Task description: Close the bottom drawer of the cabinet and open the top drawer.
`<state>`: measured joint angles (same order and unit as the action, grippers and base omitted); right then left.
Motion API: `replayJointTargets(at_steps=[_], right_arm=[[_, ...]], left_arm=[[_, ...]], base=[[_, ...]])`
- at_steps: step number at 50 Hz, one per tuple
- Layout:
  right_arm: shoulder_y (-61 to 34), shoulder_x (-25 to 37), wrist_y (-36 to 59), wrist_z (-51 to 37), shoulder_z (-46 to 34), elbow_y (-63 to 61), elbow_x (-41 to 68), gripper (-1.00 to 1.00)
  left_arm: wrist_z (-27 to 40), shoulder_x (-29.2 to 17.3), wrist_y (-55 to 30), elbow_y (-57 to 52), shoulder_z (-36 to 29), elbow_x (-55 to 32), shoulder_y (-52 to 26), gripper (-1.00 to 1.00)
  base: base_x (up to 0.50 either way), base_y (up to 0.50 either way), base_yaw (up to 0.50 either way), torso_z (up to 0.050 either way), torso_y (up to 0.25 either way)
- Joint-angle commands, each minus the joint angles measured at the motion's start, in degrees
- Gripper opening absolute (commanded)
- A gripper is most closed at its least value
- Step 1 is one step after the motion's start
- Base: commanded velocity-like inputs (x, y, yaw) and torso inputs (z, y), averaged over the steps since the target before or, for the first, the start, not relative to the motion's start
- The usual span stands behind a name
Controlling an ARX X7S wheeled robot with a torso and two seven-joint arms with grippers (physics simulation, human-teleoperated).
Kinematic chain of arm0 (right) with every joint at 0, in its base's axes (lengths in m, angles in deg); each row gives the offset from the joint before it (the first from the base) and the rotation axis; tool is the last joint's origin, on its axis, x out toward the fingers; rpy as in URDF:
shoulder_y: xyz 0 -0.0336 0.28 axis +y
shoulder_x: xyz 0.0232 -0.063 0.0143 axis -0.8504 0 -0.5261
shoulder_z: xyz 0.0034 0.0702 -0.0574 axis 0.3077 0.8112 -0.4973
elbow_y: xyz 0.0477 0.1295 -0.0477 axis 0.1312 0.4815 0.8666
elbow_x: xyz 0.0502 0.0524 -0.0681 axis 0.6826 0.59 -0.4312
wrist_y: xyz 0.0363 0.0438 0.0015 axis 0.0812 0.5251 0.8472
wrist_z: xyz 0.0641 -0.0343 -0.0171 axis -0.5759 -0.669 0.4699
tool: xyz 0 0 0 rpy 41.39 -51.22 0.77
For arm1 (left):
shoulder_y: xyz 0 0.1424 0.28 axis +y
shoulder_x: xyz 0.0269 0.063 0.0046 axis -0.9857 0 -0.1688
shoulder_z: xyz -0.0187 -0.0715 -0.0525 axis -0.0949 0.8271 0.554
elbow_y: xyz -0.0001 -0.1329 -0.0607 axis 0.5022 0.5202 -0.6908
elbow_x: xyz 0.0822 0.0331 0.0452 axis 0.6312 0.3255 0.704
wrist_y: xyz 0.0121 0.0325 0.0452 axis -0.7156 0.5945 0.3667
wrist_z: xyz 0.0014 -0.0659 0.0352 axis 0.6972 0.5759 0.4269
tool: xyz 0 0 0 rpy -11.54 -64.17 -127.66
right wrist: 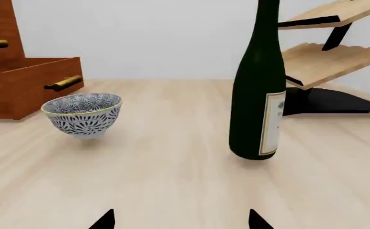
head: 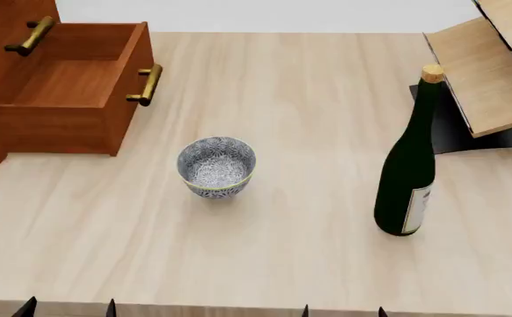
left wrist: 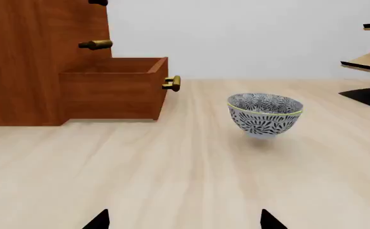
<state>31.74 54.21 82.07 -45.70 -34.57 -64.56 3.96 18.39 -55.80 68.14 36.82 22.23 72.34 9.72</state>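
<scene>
No legible text is found; a pale label is carried by the bottle (right wrist: pixel 258 90), but nothing on it can be read.

Pale wood-grain table (head: pixel 326 86) fills the scene, planks running away from the camera, front edge showing at the bottom of the head view. Plain light-grey wall (right wrist: pixel 147 33) behind it, flat even light, soft shadows. Pale wood rack (head: pixel 493 66) with slanted shelves on a black base at the table's right
</scene>
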Motion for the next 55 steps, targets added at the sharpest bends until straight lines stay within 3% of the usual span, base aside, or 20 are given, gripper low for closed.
replayJointTargets(at_steps=[1, 19, 55], right_arm=[[-0.1, 1.3, -0.2, -1.6, -1.6, 0.3, 1.3, 1.00], [-0.4, 3.3, 0.6, -4.1, -4.8, -0.5, 3.2, 1.00], [-0.4, 6.0, 2.0, -7.2, -7.6, -2.9, 5.6, 1.00]], left_arm=[[1.5, -1.3, 0.1, 0.1, -1.5, -1.3, -0.1, 1.00], [2.2, -3.7, -2.0, -2.4, -4.1, -6.7, 1.0, 1.00], [5.6, -6.8, -4.0, -8.6, -6.7, -8.8, 1.5, 1.00]], base=[[0.00, 0.00, 0.00, 0.000, 0.000], [0.00, 0.00, 0.00, 0.000, 0.000], [0.00, 0.00, 0.00, 0.050, 0.000]])
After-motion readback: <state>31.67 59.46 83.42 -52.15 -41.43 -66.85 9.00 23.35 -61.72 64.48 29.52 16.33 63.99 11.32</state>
